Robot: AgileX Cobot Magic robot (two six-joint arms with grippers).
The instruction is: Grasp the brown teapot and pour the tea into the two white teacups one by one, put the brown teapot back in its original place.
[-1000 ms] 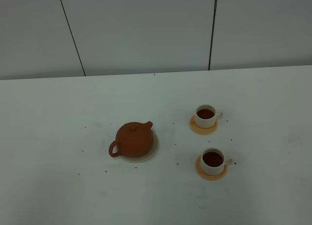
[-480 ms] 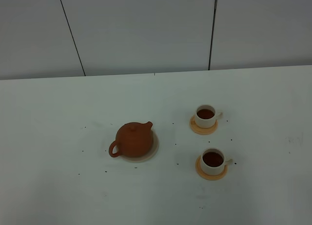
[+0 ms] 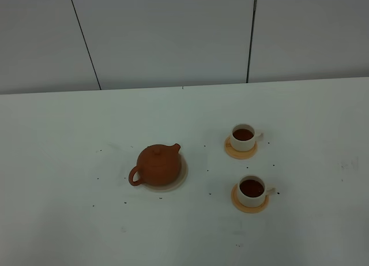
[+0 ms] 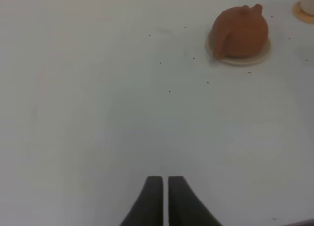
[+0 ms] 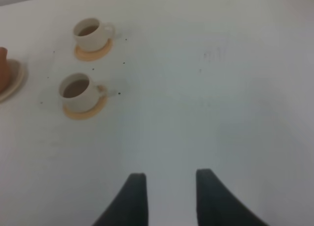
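One teapot (image 3: 158,165) on one trivet (image 3: 182,175), left. Two cups, far (image 3: 243,137) and near (image 3: 251,190), right, each holding tea, each on one coaster: two coasters (image 3: 240,152).

High view: looks down from the front over the table (image 3: 69,231) toward the back wall; left wrist: low, teapot (image 4: 241,32) far off at upper right; right wrist: cups (image 5: 76,91) upper left; teapot shared by all three.
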